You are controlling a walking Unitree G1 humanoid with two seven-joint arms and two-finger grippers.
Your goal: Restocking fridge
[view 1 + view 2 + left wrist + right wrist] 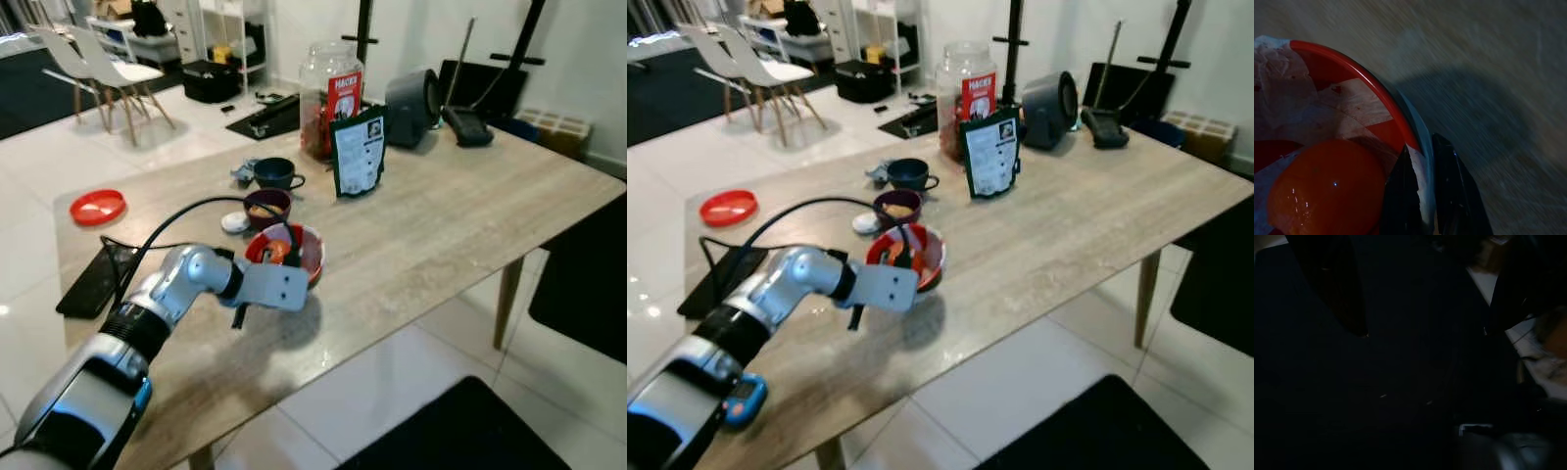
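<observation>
Left hand (1422, 196) has its two black fingers closed on the rim of the red bowl (306, 257), one finger inside and one outside, as the left wrist view shows. The bowl sits on the wooden worktop (460, 215) near its front edge, lined with crumpled white paper and holding an orange fruit (1327, 188). A pinch on a thin rim is a weak hold: if the arm lifts, the bowl will likely tilt about the fingers, and the round fruit could roll out or the rim could slip free. The paper caught against the rim may make the grip slide. A small dark bowl (266, 207) stands just behind the red one and a dark cup (274, 172) further back, so a swing that way could knock them. A black cable (186, 211) arches over the arm and might snag. The right hand's view is too dark to judge its fingers.
</observation>
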